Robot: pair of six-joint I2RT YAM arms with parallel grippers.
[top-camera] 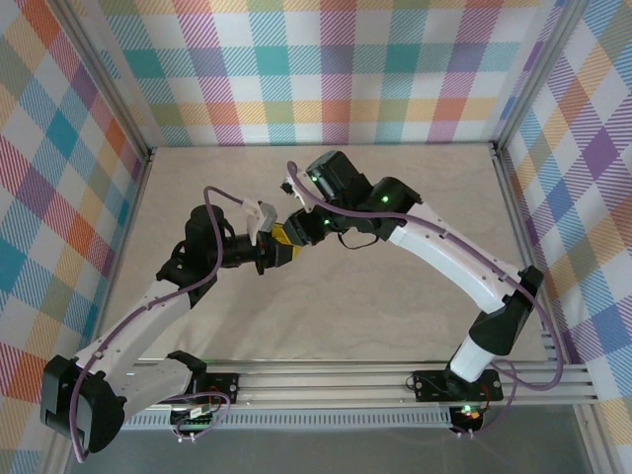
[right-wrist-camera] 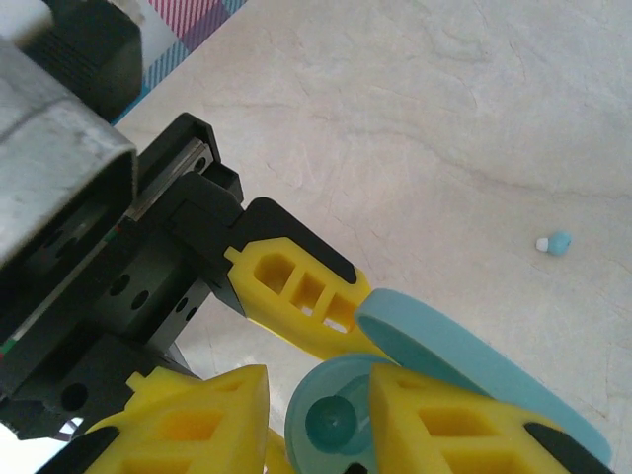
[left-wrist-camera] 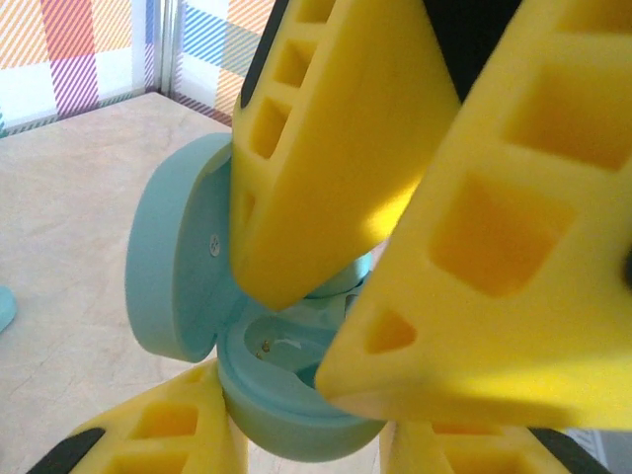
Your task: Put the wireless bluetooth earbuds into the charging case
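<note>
Teal charging case (left-wrist-camera: 168, 267) is clamped in my left gripper (left-wrist-camera: 296, 430). Its yellow fingers (left-wrist-camera: 168, 434) sit either side of the base (left-wrist-camera: 286, 415), and the lid (right-wrist-camera: 464, 351) is swung open to one side. The case looks lifted off the table (right-wrist-camera: 444, 118).

The open face of the base points at my right gripper (right-wrist-camera: 321, 380), which sits right on top of it, tips down at the cavity. The right jaws stand part open, and I can't tell whether they pinch an earbud. A teal round bit (right-wrist-camera: 331, 420) between the tips could be a bud or just the case's well.

From the left wrist, one socket (left-wrist-camera: 276, 346) looks bare, with a small metal contact visible. It lies just to the lid side of where the right tips come in.

One loose earbud (right-wrist-camera: 556, 242) lies on the table, well apart from the case, off past the lid in the right wrist view. The left arm is the fixture, so I'd judge that bud to be the right arm's job.

Key relation: the insertion line runs along the right fingers straight into the base, and the lid lies beside that line, not across it. If a bud is in the tips, the next move is a short push in. The risk is the tips fouling the lid edge or the left fingers, since everything is touching-close.
</note>
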